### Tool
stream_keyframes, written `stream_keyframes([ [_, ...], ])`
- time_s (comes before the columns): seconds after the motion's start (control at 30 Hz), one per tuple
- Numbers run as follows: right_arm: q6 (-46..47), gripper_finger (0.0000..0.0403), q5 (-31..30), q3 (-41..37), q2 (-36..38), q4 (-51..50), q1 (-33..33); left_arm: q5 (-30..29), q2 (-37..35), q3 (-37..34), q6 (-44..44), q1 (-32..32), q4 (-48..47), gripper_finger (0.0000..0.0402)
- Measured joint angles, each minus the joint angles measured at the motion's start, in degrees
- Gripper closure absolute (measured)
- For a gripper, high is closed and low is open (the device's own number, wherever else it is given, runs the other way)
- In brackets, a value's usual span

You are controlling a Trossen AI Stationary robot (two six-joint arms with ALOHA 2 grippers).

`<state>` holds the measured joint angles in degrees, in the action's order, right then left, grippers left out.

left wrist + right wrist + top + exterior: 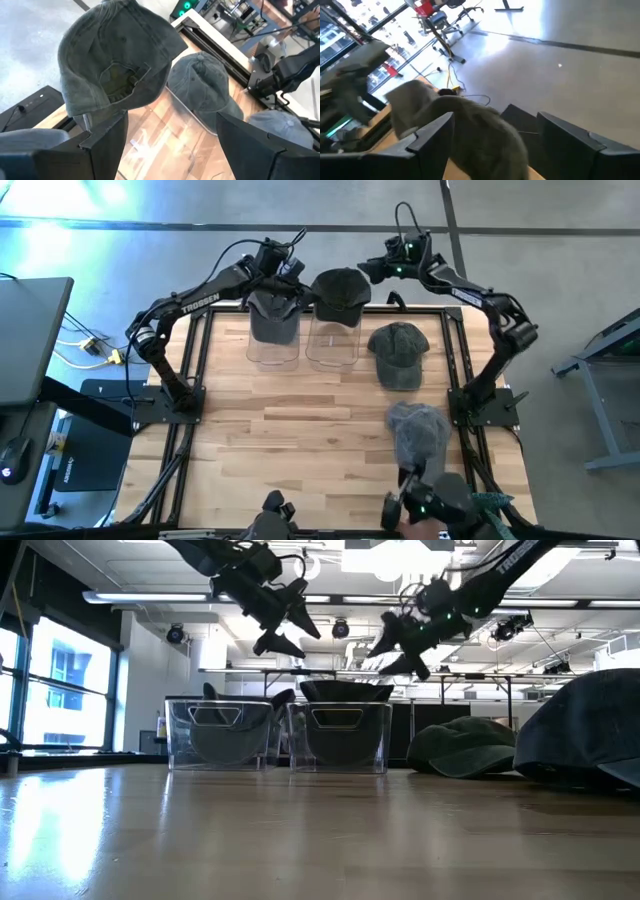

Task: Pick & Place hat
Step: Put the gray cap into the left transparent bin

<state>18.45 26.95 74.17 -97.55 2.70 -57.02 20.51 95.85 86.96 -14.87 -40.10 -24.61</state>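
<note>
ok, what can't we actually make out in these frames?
- Right bin interior: high view, dark hat on its rim covers it.
- Left bin floor: gray hat inside hides it.
- Grey hat near the front edge: low view cuts it off at the frame's right edge.
- Right wrist view: motion blur, hat detail unreadable.

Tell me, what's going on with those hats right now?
Both end effectors open above the clear bins: left, right. Dark hat sits atop right bin, released. Two hats wait on table. Person's hand in the way at the front grey hat.
</note>
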Motion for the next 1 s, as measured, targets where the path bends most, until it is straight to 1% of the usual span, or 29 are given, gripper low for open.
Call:
stream_keyframes([
  [0.13, -3.40, 0.0137, -1.24, 0.00, 6.20, -7.85, 3.10, 0.00, 0.00, 0.00, 2.16, 0.00, 0.04, 0.0110],
  [0.23, -6.77, 0.0146, -6.27, 0.00, 11.58, -18.57, 7.52, 0.00, 0.00, 0.00, 4.11, 0.00, -0.06, 0.0110],
  [0.33, -7.98, 0.0153, -11.56, 0.00, 16.43, -29.76, 13.17, 0.48, -0.02, 0.00, 6.15, 0.00, -0.68, 0.0110],
  [0.43, -7.89, 0.0159, -13.78, 0.00, 19.91, -41.37, 19.35, 2.77, -0.02, 0.00, 8.04, 0.00, -1.46, 0.0110],
  [0.53, -4.32, 0.0160, -12.03, 0.00, 21.86, -52.09, 25.54, 4.78, -0.02, 0.00, 9.11, 0.02, -1.94, 0.0110],
  [0.63, 0.94, 0.0158, -8.16, 0.00, 22.91, -62.64, 31.07, 5.91, -0.03, 0.00, 9.07, 0.11, -2.43, 0.0110],
  [0.7, 2.56, 0.0156, -5.35, 0.00, 23.03, -69.56, 34.48, 6.05, -0.04, 0.00, 9.17, 0.11, -2.61, 0.0110],
  [0.8, 3.40, 0.0148, -4.42, -0.36, 23.01, -78.46, 38.78, 7.29, -0.07, 0.00, 9.94, 0.11, -2.57, 0.0110],
  [0.9, 1.67, 0.0134, -1.82, -4.99, 23.41, -80.77, 41.25, 7.26, -0.09, 0.00, 9.89, 0.52, -3.01, 0.0110],
  [1.0, -2.04, 0.0122, -0.05, -11.53, 23.46, -80.17, 41.86, 5.94, -0.37, -0.01, 9.66, 1.77, -4.32, 0.0110],
])
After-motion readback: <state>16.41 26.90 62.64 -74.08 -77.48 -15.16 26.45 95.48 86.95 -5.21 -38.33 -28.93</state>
